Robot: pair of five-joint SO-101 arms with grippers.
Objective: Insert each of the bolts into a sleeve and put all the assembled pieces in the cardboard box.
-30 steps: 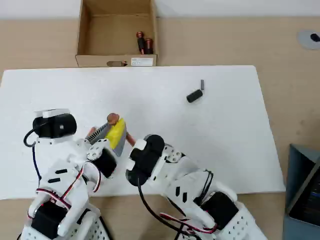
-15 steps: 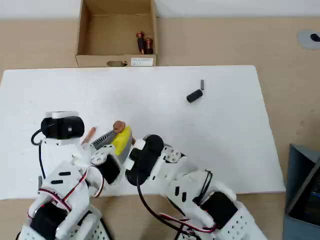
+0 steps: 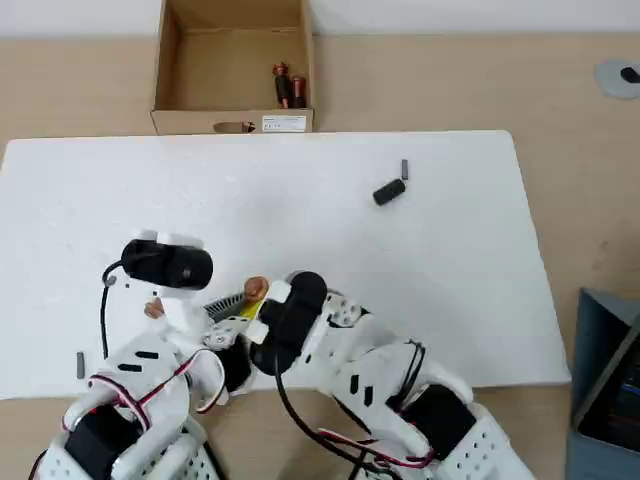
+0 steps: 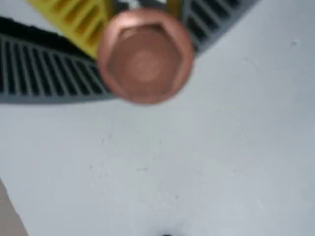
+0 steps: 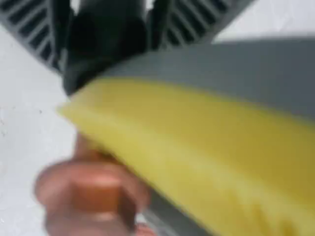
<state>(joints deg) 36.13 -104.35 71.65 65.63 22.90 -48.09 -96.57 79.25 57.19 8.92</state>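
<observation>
Bolt (image 4: 145,56), copper, hex head: clamped in the left end effector (image 3: 248,297) between its yellow finger (image 4: 74,22) and its grey ribbed finger (image 4: 211,14). The fingers are closed down to the bolt's width. The head faces the left wrist camera, with the white mat (image 4: 197,162) behind it. In the high view the bolt sits over the near middle of the mat, just beside the right arm's wrist.

Right end effector (image 5: 110,22): its grey ribbed fingers are closed on a black sleeve (image 5: 106,46). The left arm's yellow finger crosses directly in front of the sleeve, and the bolt shows blurred just past it. Whether bolt and sleeve touch: cannot tell.

Second sleeve (image 3: 389,191): lies on the mat toward the far right, well apart from both end effectors. A small grey pin (image 3: 405,169) lies just beside it.

Loose bolt (image 3: 153,308): on the mat beside the left arm, partly hidden by it. A small grey piece (image 3: 81,364) lies near the mat's near-left edge.

Box (image 3: 165,70): stands open-topped on the table (image 3: 450,80) at the mat's far edge. Two assembled pieces (image 3: 287,86) lie inside, near its right wall.
</observation>
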